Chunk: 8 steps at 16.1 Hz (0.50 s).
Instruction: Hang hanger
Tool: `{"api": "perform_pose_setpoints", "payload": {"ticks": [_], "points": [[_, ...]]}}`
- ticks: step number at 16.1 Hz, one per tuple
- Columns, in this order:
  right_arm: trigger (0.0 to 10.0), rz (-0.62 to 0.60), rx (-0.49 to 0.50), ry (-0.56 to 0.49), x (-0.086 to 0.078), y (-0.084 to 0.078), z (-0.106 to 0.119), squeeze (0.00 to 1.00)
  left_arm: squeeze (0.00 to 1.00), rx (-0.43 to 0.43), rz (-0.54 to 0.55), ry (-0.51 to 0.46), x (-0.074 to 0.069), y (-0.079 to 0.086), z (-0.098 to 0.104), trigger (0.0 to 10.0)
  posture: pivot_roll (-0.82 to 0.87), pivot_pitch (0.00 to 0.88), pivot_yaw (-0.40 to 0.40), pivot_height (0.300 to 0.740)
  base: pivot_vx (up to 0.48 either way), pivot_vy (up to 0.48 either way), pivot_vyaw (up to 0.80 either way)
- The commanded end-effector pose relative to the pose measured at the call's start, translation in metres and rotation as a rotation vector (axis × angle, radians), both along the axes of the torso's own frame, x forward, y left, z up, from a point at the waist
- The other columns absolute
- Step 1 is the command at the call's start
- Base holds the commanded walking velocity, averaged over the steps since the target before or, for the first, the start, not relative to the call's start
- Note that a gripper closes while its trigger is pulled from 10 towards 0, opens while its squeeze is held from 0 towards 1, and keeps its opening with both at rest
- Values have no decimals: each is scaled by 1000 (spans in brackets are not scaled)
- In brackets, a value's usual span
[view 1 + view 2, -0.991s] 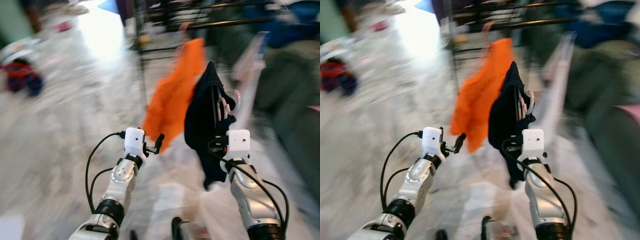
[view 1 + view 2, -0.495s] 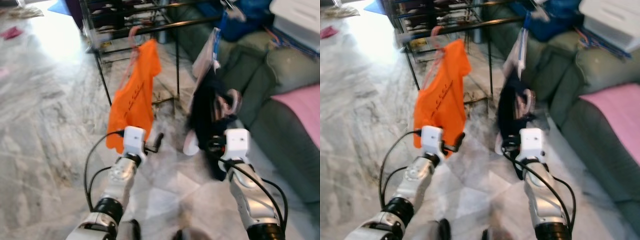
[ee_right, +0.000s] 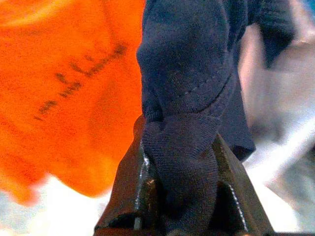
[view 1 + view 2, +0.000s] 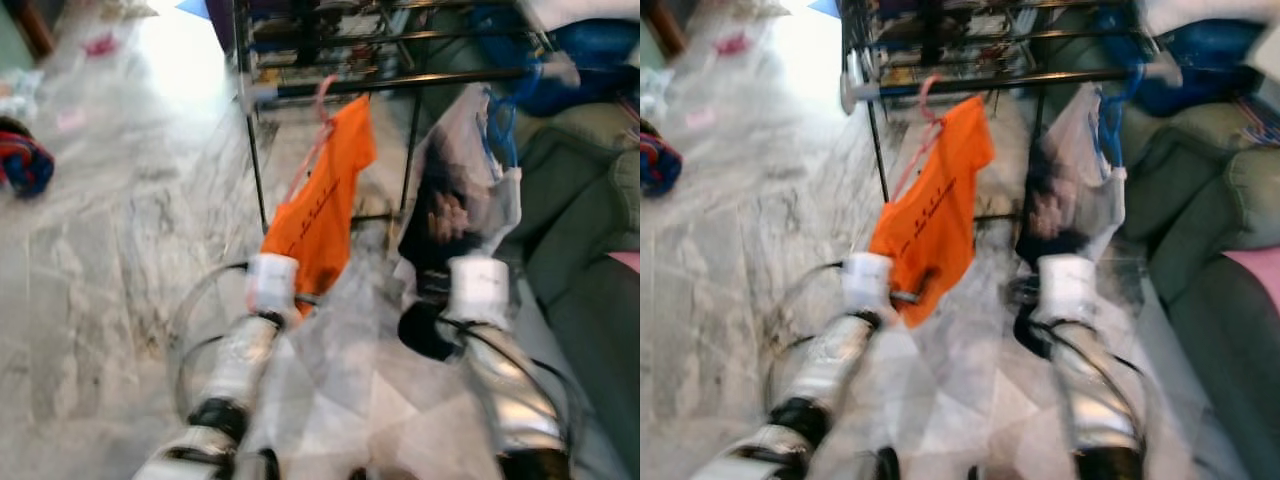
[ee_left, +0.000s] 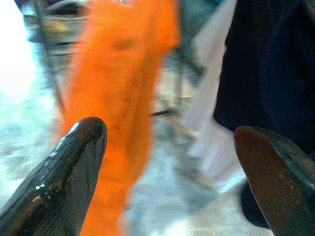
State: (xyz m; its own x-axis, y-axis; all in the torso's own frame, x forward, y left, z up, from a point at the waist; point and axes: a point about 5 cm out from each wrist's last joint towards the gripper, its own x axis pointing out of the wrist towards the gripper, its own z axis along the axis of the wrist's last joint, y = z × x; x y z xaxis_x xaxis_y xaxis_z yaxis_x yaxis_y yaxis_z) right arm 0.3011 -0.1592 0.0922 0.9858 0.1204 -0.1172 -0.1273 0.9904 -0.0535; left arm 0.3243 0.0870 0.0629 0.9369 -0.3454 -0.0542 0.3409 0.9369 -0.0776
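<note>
My right gripper [image 3: 179, 147] is shut on a dark navy garment [image 3: 189, 73], held up in front of the rack. A pinkish hanger [image 4: 451, 213] shows blurred inside the garment [image 4: 432, 225]. The black rack bar [image 4: 400, 82] runs across just beyond it. An orange shirt [image 4: 320, 200] hangs from the bar on a pink hanger [image 4: 322, 97], and a white garment [image 4: 505, 195] hangs on a blue hanger [image 4: 497, 110] to the right. My left gripper [image 5: 167, 132] is open and empty, low in front of the orange shirt [image 5: 118, 73].
A green sofa [image 4: 590, 250] stands close on the right, with blue cloth [image 4: 590, 50] piled on it. A red and blue bundle [image 4: 25, 165] lies on the marble floor [image 4: 120, 250] at the far left. Open floor lies to the left of the rack.
The whole view has swung and is blurred, so the camera moved; the rack now sits more central. My right gripper still holds the dark garment, and the left stays open.
</note>
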Motion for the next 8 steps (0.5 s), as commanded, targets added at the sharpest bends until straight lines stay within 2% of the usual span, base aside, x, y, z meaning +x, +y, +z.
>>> {"api": "perform_pose_setpoints", "payload": {"ticks": [1,2,4,8], "points": [[10000,-13,-6,-29,0,-7,6,0,0,-11,-21,14,-3,-10,-2,10000,-174,207,-3,740,326,0,694],[10000,-11,-5,-28,0,-7,6,0,0,-14,-18,13,-3,-10,-2,10000,-174,207,-3,740,322,0,544],[10000,-23,0,-25,1,-8,6,0,0,-18,1,18,-3,-9,-3,10000,-171,211,-5,740,0,0,0],[10000,-83,-16,-32,2,-11,6,0,0,-11,-38,19,-6,-11,-5,10000,-168,213,-8,740,0,0,0]]}}
